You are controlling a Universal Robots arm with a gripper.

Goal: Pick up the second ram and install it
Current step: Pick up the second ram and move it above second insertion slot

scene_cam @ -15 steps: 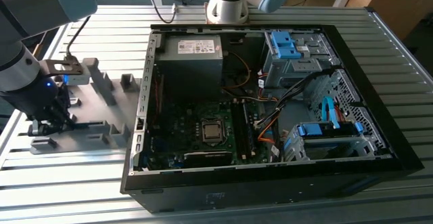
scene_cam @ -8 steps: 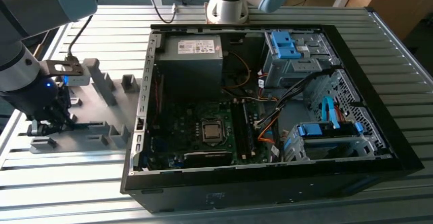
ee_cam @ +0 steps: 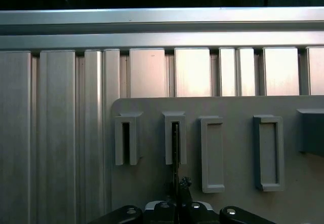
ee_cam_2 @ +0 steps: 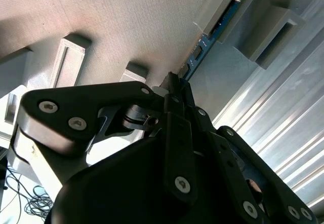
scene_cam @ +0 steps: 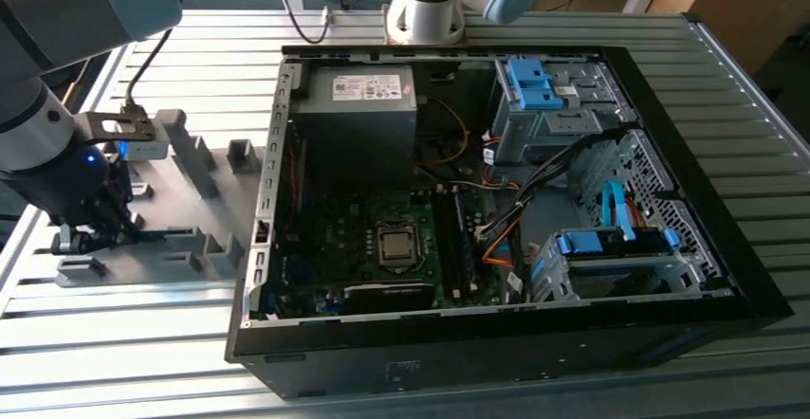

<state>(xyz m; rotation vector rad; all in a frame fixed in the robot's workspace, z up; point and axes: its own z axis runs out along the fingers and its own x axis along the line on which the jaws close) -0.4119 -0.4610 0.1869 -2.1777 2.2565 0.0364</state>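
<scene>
One arm is at work here, and its end effector [scene_cam: 89, 237] is down over the grey tray [scene_cam: 158, 212] at the exterior view's left edge. In both wrist views the dark fingertips [ee_cam_2: 174, 84] seem to be pinched together on the thin top edge of the second ram [ee_cam_2: 208, 39]. As far as I can judge, that is a clenched grip on the stick and not a loose hover.

The stick stands on its long edge, so the first wrist view shows it as little more than a dark line [ee_cam: 175, 155]. Its long axis runs straight out from between the fingers and along the tray's surface. Its far end is tucked into a slotted upright block [ee_cam: 175, 138], so the ram has not left its holder. Where along the stick the grip falls I cannot tell, because the end effector [ee_cam: 177, 191] hides the near part.

Empty blocks of the same kind stand on either side of that one, and the slatted metal tabletop [scene_cam: 114, 343] shows beyond the tray's rim.

Farther off, toward the exterior view's right, the open computer case [scene_cam: 506, 353] lies on its side just beside the tray. Its motherboard [scene_cam: 367, 220] faces up, well apart from the end effector. I can pick out the memory slots from here.
</scene>
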